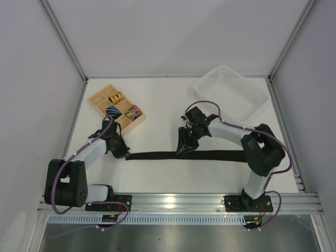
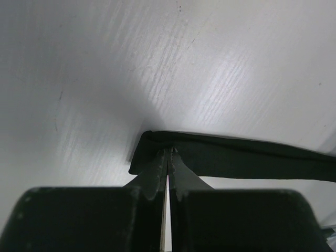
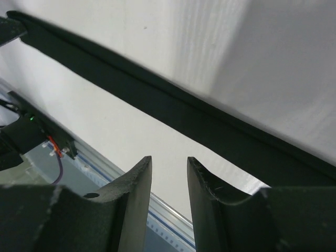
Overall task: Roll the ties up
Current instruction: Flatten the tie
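Black tie (image 1: 215,156) lying flat and straight on the table (image 1: 157,105), left gripper (image 2: 168,153) reaching low, jaws pinching its end, right gripper (image 3: 169,163) hovering over its middle, jaws partly apart, empty.

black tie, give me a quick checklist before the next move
1. Plain black fabric necktie flat and straight on the white table: ok.
2. Left jaws shut on its left end: ok.
3. Right jaws open, empty, over its middle: ok.
4. Roll begun: not ok, no coil.
5. Its right end, behind the right arm: cannot tell.
6. Free slot in the wooden divided tray: ok.
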Tool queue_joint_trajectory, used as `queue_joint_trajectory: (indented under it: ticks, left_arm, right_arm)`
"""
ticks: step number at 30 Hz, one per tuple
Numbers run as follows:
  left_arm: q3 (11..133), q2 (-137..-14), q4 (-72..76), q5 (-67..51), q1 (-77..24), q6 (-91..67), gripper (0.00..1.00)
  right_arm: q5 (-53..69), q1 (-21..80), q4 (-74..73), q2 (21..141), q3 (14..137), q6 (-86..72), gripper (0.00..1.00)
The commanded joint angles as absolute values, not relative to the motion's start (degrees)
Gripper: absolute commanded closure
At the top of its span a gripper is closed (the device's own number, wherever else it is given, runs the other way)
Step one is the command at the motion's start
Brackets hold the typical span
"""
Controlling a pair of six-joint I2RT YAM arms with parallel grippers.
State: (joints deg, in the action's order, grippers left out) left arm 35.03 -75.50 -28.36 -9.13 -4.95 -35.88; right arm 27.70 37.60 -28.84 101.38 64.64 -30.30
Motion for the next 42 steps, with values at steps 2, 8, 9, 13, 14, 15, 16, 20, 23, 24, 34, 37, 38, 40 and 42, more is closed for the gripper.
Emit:
queue_joint_trajectory:
  ticks: [2, 8, 9, 13, 14, 15, 16, 20, 23, 24, 34, 37, 38, 40, 42]
  left_arm:
    - [35.68, -73.83, -30.76, -5.89, -3.61, -34.63, 0.96]
    - [35.51, -78.04, -29.36, -7.47, -1.76, -33.57, 0.99]
    - [36.03, -78.22, -29.7, -8.43, -1.58, -33.31, 0.99]
    - [36.65, -71.75, -31.19, -9.85, -1.58, -33.83, 0.87]
    - [37.09, -70.24, -31.9, -9.84, -1.58, -34.27, 0.82]
    - [37.35, -68.75, -33.47, -10.02, -1.58, -34.63, 0.74]
    - [38.4, -67.77, -34.53, -9.93, -1.58, -34.8, 0.6]
    - [41.83, -65.57, -40.59, -6.69, -1.58, -35.15, 0.39]
    - [43.85, -65.21, -42.62, -4.05, -1.58, -35.51, 0.29]
    - [44.38, -65.74, -43.24, -3.7, -1.23, -35.33, 0.3]
    - [46.23, -68.91, -41.75, -7.73, 3.78, -28.39, 0.55]
    - [46.58, -68.73, -41.66, -8.61, 3.96, -27.87, 0.54]
    - [46.41, -68.56, -41.31, -9.14, 4.04, -27.43, 0.54]
    - [46.23, -68.55, -41.05, -9.84, 4.13, -27.07, 0.53]
    - [46.06, -68.64, -40.69, -10.28, 4.04, -26.54, 0.53]
  right_arm:
    - [20.41, 37.53, -33.74, 100.29, 68.38, -27.42, 0.62]
    - [22.48, 37.79, -31.92, 97.56, 66.97, -24.52, 0.59]
    - [26.24, 37.97, -30.08, 98.25, 67.58, -24.61, 0.59]
    - [32.78, 40.86, -25.41, 103.35, 72.5, -26.63, 0.6]
    - [32.87, 41.74, -24.7, 105.45, 73.81, -26.89, 0.6]
    - [34.09, 43.23, -22.78, 106.51, 76.26, -27.85, 0.6]
    - [35.15, 43.68, -21.46, 108.0, 77.33, -28.99, 0.61]
    - [39.28, 45.52, -13.21, 115.29, 82.61, -34.62, 0.71]
    - [42.62, 47.46, -7.94, 119.25, 86.83, -39.27, 0.78]
    - [43.93, 47.72, -6.52, 121.62, 87.53, -40.59, 0.8]
    - [44.65, 49.83, -0.61, 128.31, 89.21, -47.02, 0.99]
    - [44.3, 50.54, -0.53, 129.37, 89.3, -46.67, 1.0]
    - [43.77, 50.97, -0.53, 129.64, 89.64, -46.32, 1.0]
    - [42.9, 51.24, -0.53, 130.08, 89.91, -46.32, 1.0]
    - [41.4, 51.42, -0.62, 131.04, 90.44, -46.14, 1.0]
